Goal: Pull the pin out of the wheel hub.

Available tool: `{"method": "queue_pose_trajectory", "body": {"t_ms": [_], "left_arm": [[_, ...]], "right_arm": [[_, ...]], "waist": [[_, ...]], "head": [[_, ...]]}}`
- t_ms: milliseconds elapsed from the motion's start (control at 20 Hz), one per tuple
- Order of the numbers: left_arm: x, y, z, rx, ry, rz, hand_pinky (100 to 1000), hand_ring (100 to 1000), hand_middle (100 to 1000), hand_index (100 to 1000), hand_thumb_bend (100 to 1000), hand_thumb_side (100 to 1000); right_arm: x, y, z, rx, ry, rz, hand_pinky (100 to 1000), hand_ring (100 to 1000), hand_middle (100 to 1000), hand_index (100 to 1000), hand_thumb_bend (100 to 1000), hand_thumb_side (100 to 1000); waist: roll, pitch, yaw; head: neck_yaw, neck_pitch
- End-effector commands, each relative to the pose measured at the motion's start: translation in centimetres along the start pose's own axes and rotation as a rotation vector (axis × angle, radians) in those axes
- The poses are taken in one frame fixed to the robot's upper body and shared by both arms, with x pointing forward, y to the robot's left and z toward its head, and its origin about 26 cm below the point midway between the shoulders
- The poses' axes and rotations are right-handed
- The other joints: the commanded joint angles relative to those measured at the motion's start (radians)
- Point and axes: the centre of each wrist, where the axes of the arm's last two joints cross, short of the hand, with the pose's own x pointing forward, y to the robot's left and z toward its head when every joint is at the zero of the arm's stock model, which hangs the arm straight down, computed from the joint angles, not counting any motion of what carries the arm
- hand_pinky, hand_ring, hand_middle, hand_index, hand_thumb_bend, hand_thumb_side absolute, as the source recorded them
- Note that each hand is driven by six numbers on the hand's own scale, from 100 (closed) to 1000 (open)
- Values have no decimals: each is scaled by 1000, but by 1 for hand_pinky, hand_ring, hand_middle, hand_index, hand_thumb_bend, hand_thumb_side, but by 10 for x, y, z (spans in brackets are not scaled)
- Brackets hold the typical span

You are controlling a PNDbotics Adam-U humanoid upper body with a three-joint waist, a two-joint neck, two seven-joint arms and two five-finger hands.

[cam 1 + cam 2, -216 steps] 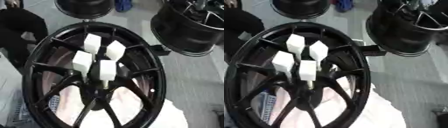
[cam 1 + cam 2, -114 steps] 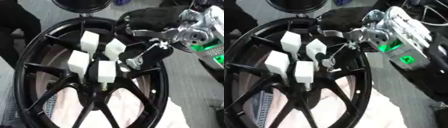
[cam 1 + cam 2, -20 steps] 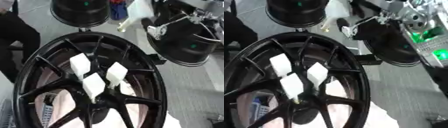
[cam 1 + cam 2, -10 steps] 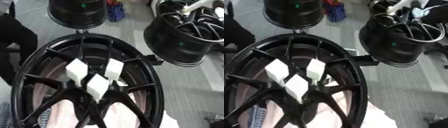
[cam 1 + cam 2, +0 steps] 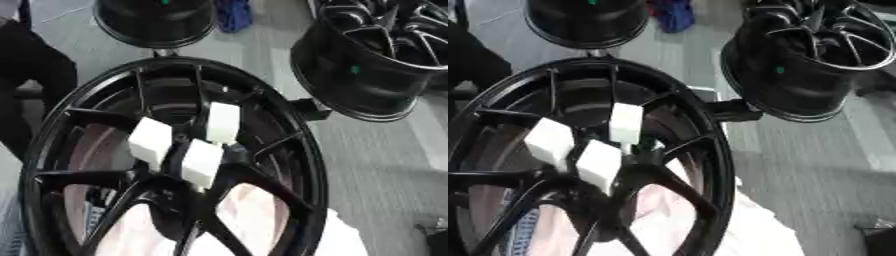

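A large black spoked wheel hub [image 5: 308, 165] fills the left and middle of both views. Three white block-headed pins stand in its centre: one at the left [image 5: 150, 139], one upright at the top right [image 5: 222, 122] and one nearest me [image 5: 202, 162]. Their thin shafts go down into the hub's centre, mostly hidden by the blocks. Neither of my hands shows in either view.
A second black wheel [image 5: 807, 65] lies at the upper right, close to the hub's rim. A third black wheel [image 5: 157, 20] sits at the top, with a blue thing [image 5: 232, 12] beside it. Pale cloth [image 5: 254, 215] lies under the hub. A person's dark clothing [image 5: 35, 75] is at the left edge.
My right hand, seen at the upper right with a white piece a second ago, has left the view. The whole picture has hardly shifted, so the camera has hardly moved. The three pins have turned counterclockwise with the hub.
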Motion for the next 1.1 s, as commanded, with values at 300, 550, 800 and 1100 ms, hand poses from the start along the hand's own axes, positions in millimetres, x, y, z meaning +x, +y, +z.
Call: {"method": "queue_pose_trajectory", "body": {"t_ms": [300, 550, 800, 1100], "left_arm": [[7, 5, -4, 19, -38, -10, 751, 639, 611, 741, 100, 428], [7, 5, -4, 23, -34, -10, 751, 638, 611, 741, 100, 426], [6, 5, -3, 23, -30, -8, 751, 638, 611, 740, 100, 426], [5, 5, -2, 26, -29, -10, 751, 638, 611, 740, 100, 422]], "right_arm": [[-35, 38, 57, 55, 116, -119, 961, 906, 886, 885, 100, 248], [-48, 40, 66, 59, 182, -121, 950, 913, 899, 894, 100, 221], [-50, 36, 65, 5, 186, -118, 931, 901, 883, 888, 100, 201], [-46, 27, 60, -141, 215, -117, 847, 815, 757, 835, 100, 132]], "waist": [[16, -4, -7], [22, -4, -18], [24, -6, -24], [26, -9, -24]], "head": [[17, 13], [28, 20], [27, 29], [26, 34]]}}
